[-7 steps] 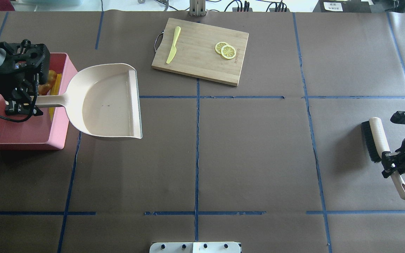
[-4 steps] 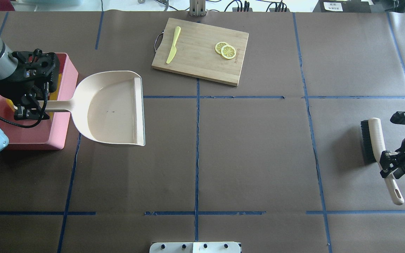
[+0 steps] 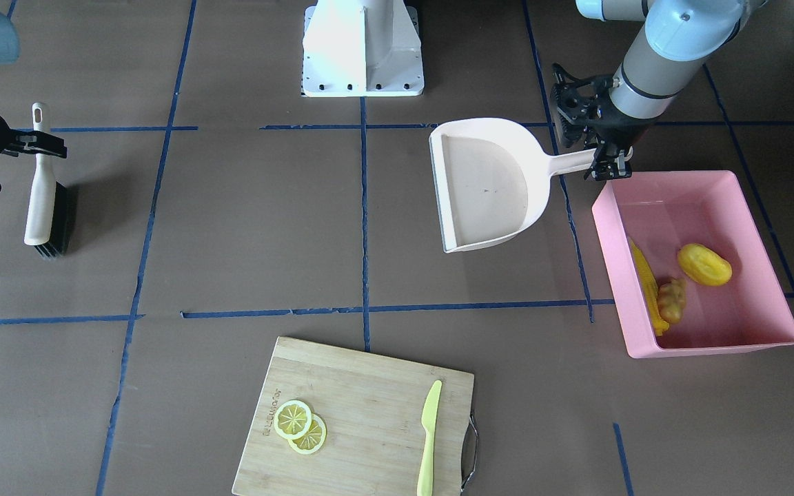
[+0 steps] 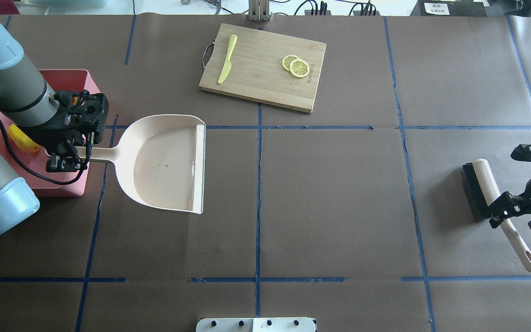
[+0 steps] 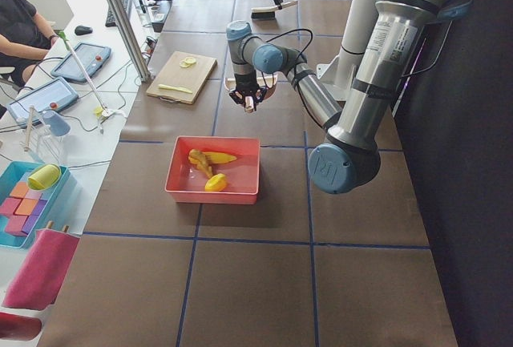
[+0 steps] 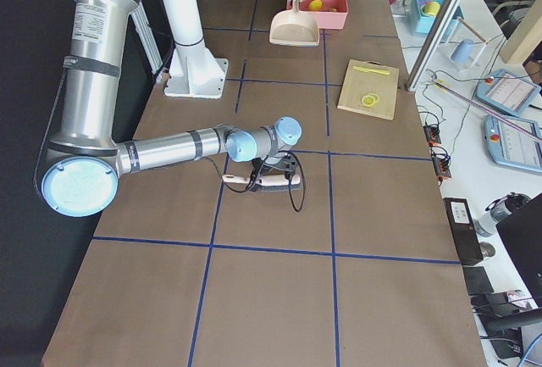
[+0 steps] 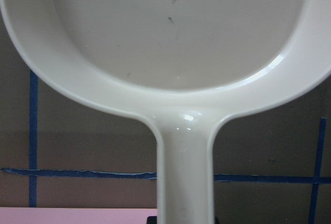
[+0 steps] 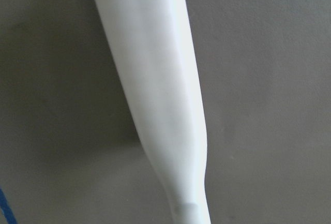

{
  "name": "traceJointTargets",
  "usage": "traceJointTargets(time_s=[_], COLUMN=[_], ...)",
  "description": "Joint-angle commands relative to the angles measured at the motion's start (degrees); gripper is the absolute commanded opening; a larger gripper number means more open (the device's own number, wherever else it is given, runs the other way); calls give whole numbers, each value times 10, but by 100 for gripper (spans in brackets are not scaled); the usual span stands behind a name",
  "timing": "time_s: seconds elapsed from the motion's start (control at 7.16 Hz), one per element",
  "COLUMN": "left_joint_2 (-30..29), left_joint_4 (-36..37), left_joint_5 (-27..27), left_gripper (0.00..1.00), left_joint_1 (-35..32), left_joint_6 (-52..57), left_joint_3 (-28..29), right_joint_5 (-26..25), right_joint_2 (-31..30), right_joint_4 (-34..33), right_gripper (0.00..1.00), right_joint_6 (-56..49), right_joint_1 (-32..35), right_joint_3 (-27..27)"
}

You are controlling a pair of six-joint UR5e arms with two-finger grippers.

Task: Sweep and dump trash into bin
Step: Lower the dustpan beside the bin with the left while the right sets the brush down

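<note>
My left gripper [image 4: 68, 156] is shut on the handle of the cream dustpan [image 4: 168, 161], which is empty and held level just right of the pink bin [image 3: 714, 342]. It also shows in the front view [image 3: 607, 162]. In the bin lie the trash pieces: the corn cob [image 3: 645, 286], the yellow lump [image 3: 704, 264] and the ginger root [image 3: 671, 296]. In the overhead view my left arm hides most of the bin [image 4: 69, 79]. My right gripper [image 4: 516, 216] is open, its jaws standing apart on either side of the handle of a brush [image 4: 486, 184] lying on the table.
A wooden cutting board [image 4: 265, 83] at the far middle carries a lime-green knife [image 4: 226, 60] and two lemon slices [image 4: 295, 66]. The robot's white base [image 3: 362, 48] stands at the near edge. Blue tape lines cross the brown table cover.
My left arm has lowered the dustpan and moved it a little to the right. My right gripper's jaws have opened off the brush handle, and the brush has turned slightly.
</note>
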Motion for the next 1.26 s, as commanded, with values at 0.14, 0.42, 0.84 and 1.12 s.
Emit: traceJointTargets(time_s=[0.14, 0.42, 0.84, 1.12], left_joint_2=[-14, -50, -51, -51], left_joint_4=[-13, -47, -181, -181], left_joint_5=[10, 11, 39, 59], left_gripper=[1, 2, 3, 7], left_joint_1=[39, 64, 75, 75], left_joint_6=[-6, -40, -110, -107], left_joint_3=[24, 72, 140, 138], right_joint_5=[-5, -23, -24, -24], right_joint_2=[0, 12, 19, 20], right_joint_4=[0, 0, 0, 0], right_gripper=[100, 100, 100, 100], right_joint_6=[0, -3, -1, 0], right_joint_1=[52, 96, 106, 107], right_joint_3=[16, 18, 20, 20])
